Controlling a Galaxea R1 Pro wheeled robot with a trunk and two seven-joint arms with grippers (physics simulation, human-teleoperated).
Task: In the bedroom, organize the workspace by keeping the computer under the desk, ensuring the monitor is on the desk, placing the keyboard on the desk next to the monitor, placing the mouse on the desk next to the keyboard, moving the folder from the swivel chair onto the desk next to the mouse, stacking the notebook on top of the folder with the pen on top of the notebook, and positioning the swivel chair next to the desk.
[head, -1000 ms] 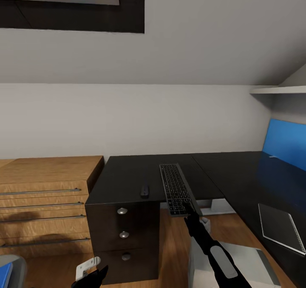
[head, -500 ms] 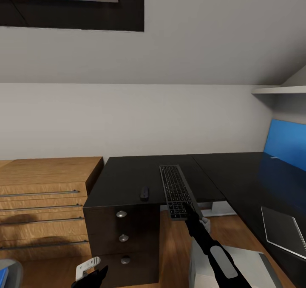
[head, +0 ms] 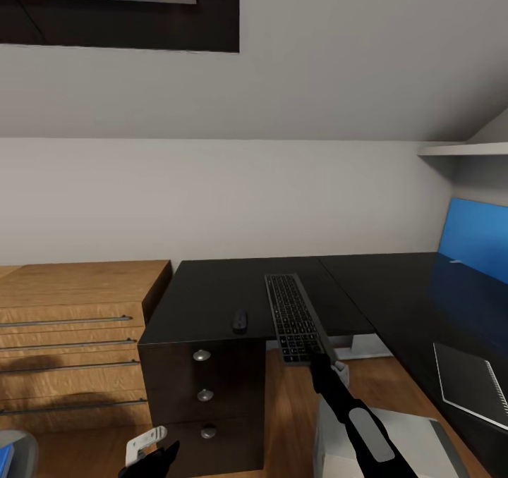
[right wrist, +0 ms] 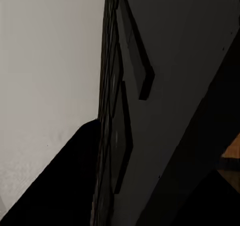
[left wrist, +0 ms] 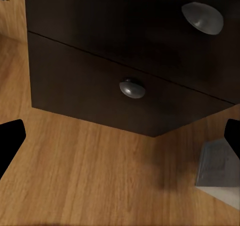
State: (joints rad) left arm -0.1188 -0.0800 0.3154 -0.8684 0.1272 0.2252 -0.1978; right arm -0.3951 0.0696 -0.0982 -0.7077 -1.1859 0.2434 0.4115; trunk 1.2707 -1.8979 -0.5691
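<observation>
Right tool [head: 319, 357] grips the near end of the keyboard [head: 291, 316], which lies lengthwise across the bench [head: 395, 302] with that end overhanging the front edge. Its jaw gap is hidden, so the degree of opening cannot be told. The left tool [head: 149, 450] hangs low before the bench drawers [head: 204, 393], fingers [left wrist: 11, 138] spread wide and empty. The mouse [head: 240, 319] rests near the front edge, just left of the keyboard. The notebook [head: 474, 385] lies toward the right edge; the computer [head: 395, 439] stands on the floor beneath. A wooden cabinet [head: 74, 337] adjoins the bench's left side. No legible lettering appears on any item.
</observation>
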